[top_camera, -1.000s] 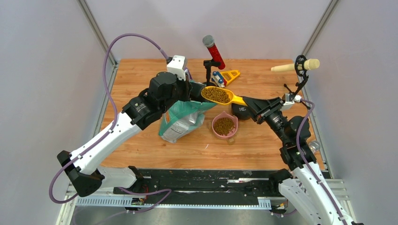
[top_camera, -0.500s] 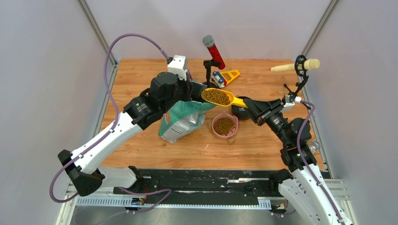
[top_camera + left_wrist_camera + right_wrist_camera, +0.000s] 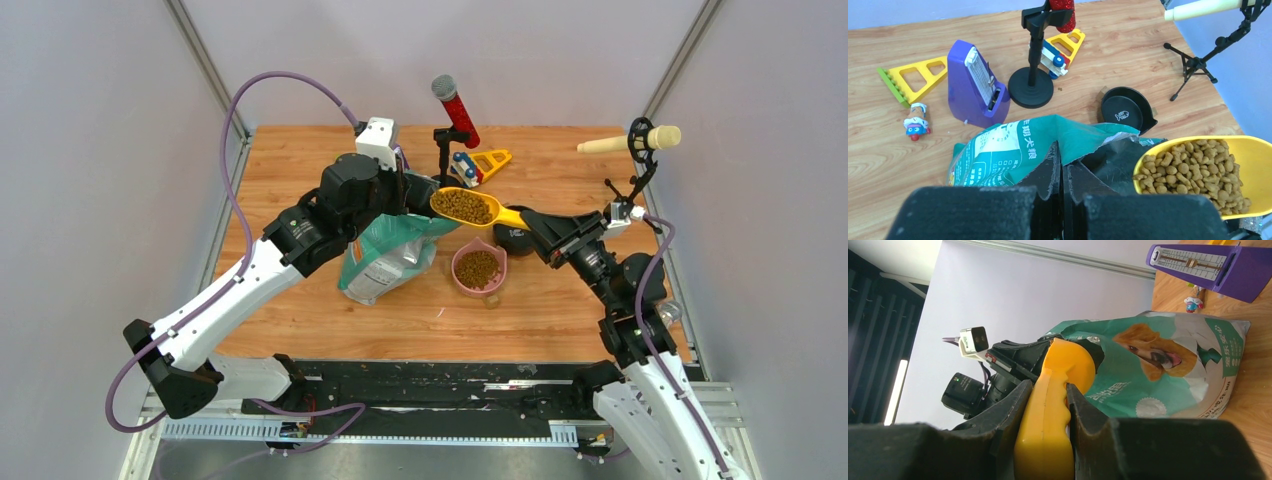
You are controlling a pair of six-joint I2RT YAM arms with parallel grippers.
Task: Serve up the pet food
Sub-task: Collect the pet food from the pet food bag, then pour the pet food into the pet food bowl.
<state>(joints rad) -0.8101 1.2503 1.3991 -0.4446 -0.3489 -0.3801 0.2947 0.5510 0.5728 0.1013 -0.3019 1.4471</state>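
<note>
Our right gripper [image 3: 1047, 401] has its jaws pinching the handle of the yellow plastic scoop [image 3: 1255, 162]. We see the scoop held roughly level in the air and heaped with the small dry brown kibble pellets [image 3: 1193, 170]. It hangs just beside the torn mouth of the teal-green flexible bag [image 3: 385, 255]. Our left gripper [image 3: 1063, 172] has its jaws pressed together on the bag's top edge. More kibble lies in the round pink bowl [image 3: 456, 272] on the wooden desk [image 3: 560, 300], near the bag.

One bag [image 3: 385, 262], one scoop [image 3: 465, 206], two bowls [image 3: 479, 268].
</note>
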